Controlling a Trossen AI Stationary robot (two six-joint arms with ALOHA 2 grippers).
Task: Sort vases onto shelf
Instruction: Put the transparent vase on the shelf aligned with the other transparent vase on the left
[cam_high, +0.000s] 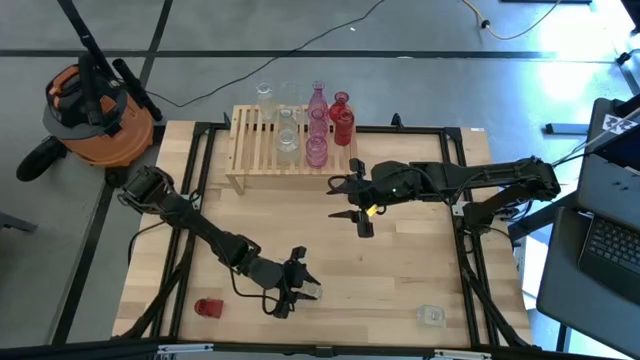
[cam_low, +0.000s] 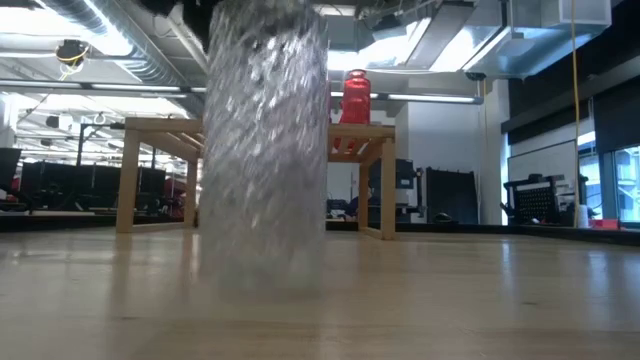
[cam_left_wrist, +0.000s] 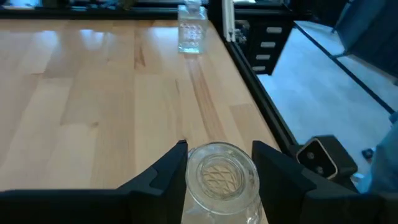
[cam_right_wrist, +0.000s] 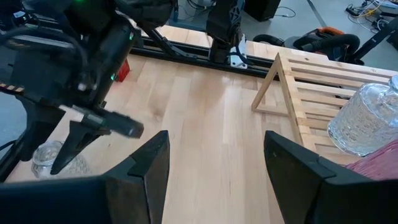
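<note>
one clear vase upright between fingers of left end effector at bench near edge, gripped at sides. shelf lies far side, up bench. right end effector open, empty, just beside shelf, nearer.

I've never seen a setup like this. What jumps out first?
The cluster of clear, pink and red vases on the wooden shelf at the table's far edge. Next, the left gripper near the front edge, its fingers either side of a clear vase. The right gripper hangs open beside the shelf, and a red vase sits alone at the front left.
</note>
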